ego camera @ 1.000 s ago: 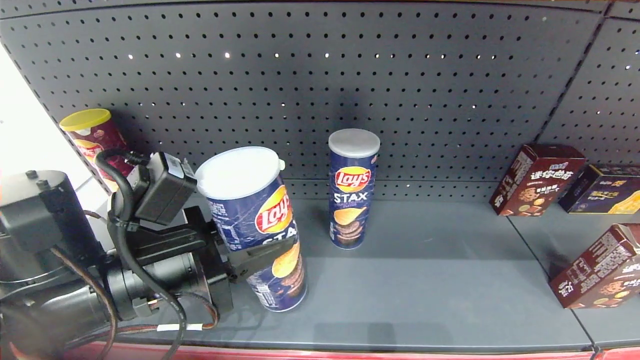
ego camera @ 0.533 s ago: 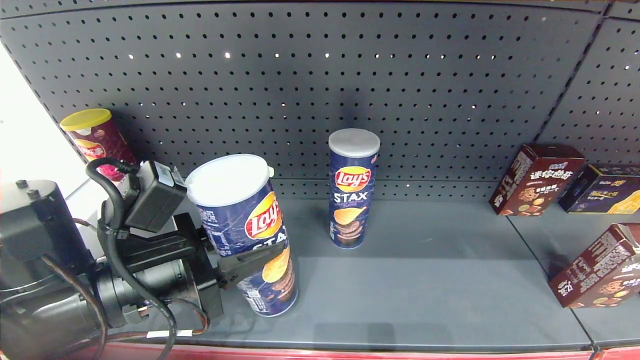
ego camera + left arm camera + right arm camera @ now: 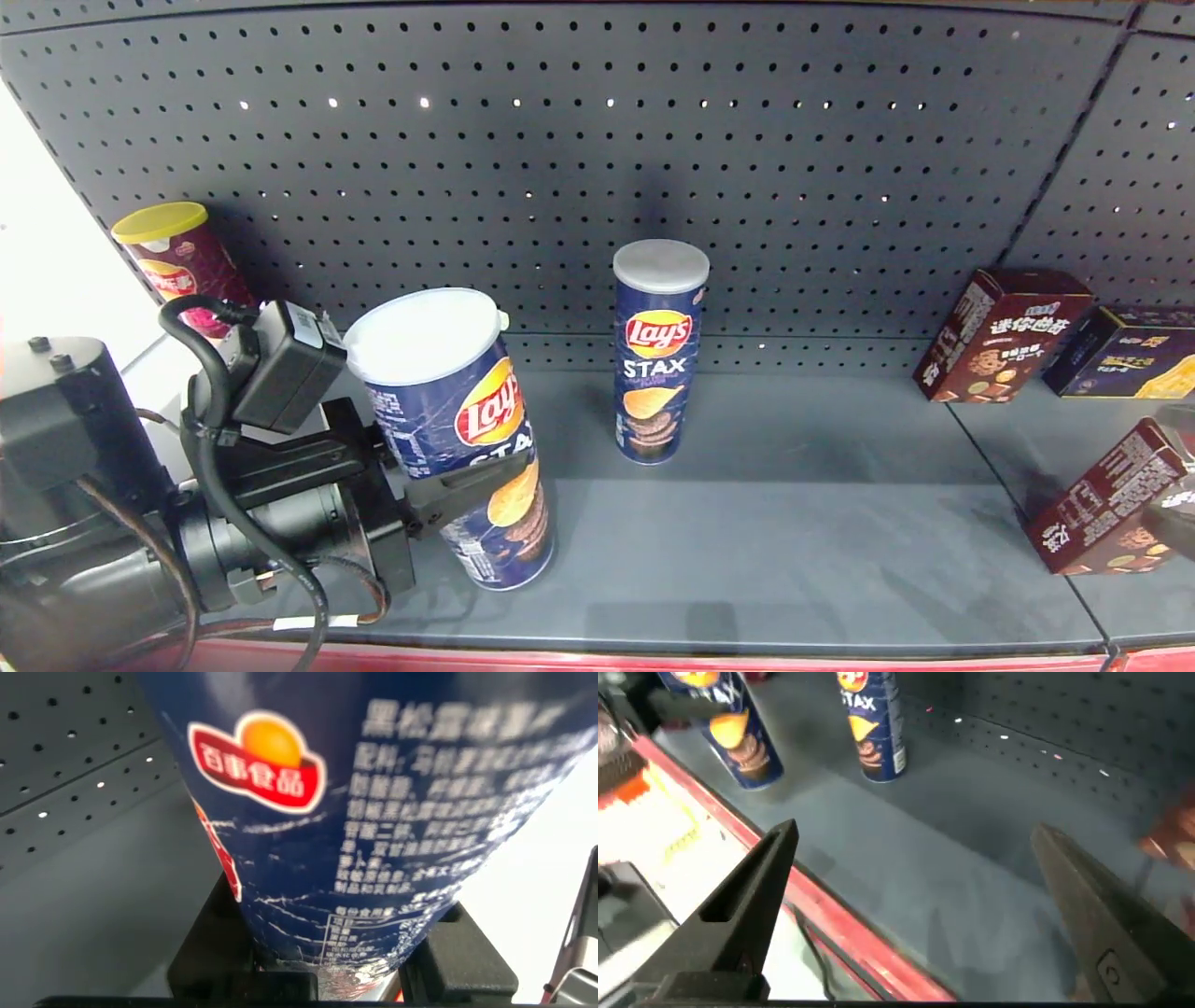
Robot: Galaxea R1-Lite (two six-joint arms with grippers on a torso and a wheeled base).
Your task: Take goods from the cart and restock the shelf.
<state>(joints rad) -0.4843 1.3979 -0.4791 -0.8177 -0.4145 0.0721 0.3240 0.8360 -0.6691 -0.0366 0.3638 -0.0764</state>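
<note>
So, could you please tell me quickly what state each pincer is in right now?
Left pincer: closed on the tilted blue chip can.
Right pincer: open, holding nothing.

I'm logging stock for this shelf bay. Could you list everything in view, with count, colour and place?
blue chip cans: two, blue with pale lids; one upright mid-shelf near the back, one tilted at the front left
maroon can: one, maroon with a yellow lid, far left at the back
brown boxes: two, dark red-brown; one at the right near the back, one farther right and nearer the front
dark blue box: one, dark blue and yellow, far right at the back
shelf: one, grey board, red front edge, perforated back panel
left jaws: one pair, black, shut on the tilted blue can
right jaws: one pair, black, open, above the shelf's front edge
</note>
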